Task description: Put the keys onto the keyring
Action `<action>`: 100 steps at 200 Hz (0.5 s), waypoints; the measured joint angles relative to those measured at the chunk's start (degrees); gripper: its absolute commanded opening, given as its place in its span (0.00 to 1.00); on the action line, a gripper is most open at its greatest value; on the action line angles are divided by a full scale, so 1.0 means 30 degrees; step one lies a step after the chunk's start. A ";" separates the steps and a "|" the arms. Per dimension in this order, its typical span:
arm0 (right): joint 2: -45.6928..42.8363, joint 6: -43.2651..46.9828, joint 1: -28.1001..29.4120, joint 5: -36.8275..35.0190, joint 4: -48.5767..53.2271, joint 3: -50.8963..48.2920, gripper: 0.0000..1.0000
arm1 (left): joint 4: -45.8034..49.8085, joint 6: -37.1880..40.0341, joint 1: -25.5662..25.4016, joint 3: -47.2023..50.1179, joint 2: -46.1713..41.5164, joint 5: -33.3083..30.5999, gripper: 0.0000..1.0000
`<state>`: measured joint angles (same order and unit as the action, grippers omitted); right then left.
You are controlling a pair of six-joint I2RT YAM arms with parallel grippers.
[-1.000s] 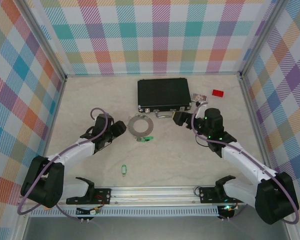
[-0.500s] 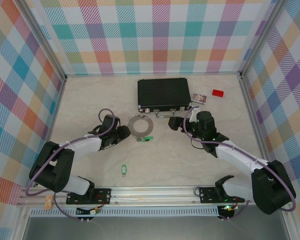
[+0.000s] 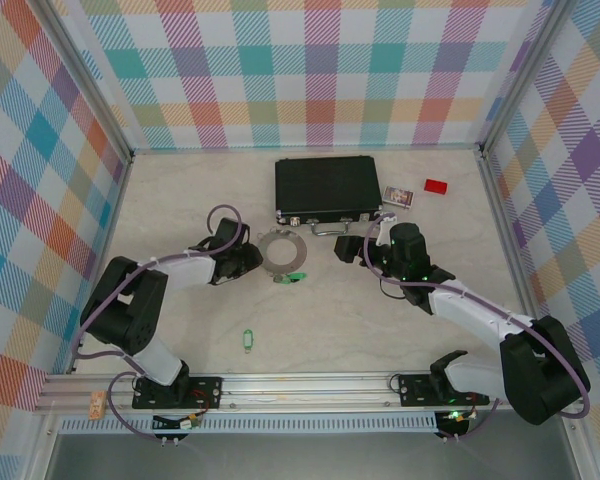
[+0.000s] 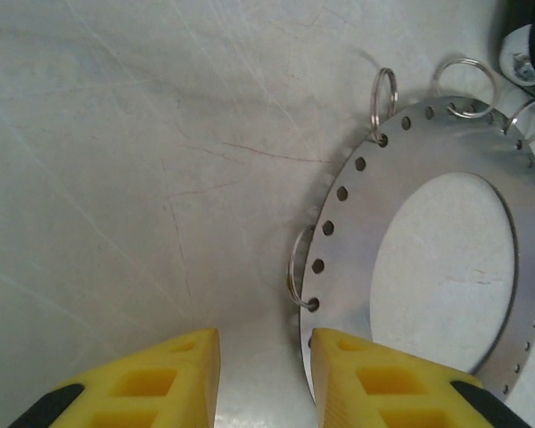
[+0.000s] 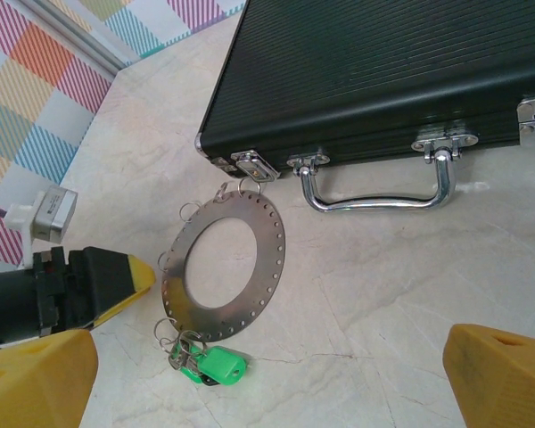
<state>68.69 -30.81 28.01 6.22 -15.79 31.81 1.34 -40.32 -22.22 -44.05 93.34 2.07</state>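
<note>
The keyring (image 3: 268,252) is a flat grey hoop with holes and small wire loops, lying just in front of the black case. One green key (image 3: 295,277) hangs on a loop at the keyring's near edge, also seen as the green key (image 5: 216,366). Another green key (image 3: 247,341) lies loose nearer the arms. My left gripper (image 3: 252,262) is at the hoop's left rim. In the left wrist view the left gripper (image 4: 265,361) has narrowed jaws with a gap. Its right finger (image 4: 383,383) overlaps the keyring (image 4: 348,232). My right gripper (image 3: 352,246) stands wide open right of the hoop.
The black case (image 3: 327,190) with its metal handle (image 5: 379,201) lies behind the hoop. A small red block (image 3: 436,186) and a small card (image 3: 397,196) sit to its right. Checked walls (image 3: 40,200) enclose the table on three sides.
My left gripper has slid right up to the hoop's rim and its jaws have narrowed. My right gripper has shifted a little left and nearer the hoop, still wide open.
</note>
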 measured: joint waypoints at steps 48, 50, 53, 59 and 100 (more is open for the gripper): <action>0.0007 0.0051 0.0036 -0.0058 0.0131 0.0044 0.99 | 0.0015 -0.0007 0.0226 -0.0153 0.0262 0.0240 0.24; 0.0007 0.0051 0.0036 -0.0058 0.0131 0.0044 0.99 | 0.0015 0.0022 0.0233 -0.0153 0.0262 0.0255 0.24; 0.0007 0.0051 0.0036 -0.0058 0.0131 0.0044 0.99 | 0.0007 0.0044 0.0248 -0.0153 0.0270 0.0255 0.24; 0.0007 0.0051 0.0036 -0.0058 0.0131 0.0044 0.99 | 0.0000 0.0029 0.0299 -0.0153 0.0291 0.0306 0.24; 0.0146 0.0044 0.0066 -0.0058 0.0138 0.0117 0.99 | -0.0350 0.0022 0.0503 -0.0153 0.0408 0.0758 0.24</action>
<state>69.12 -30.68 28.21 6.04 -15.38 32.16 0.30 -40.25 -20.71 -44.51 94.56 4.34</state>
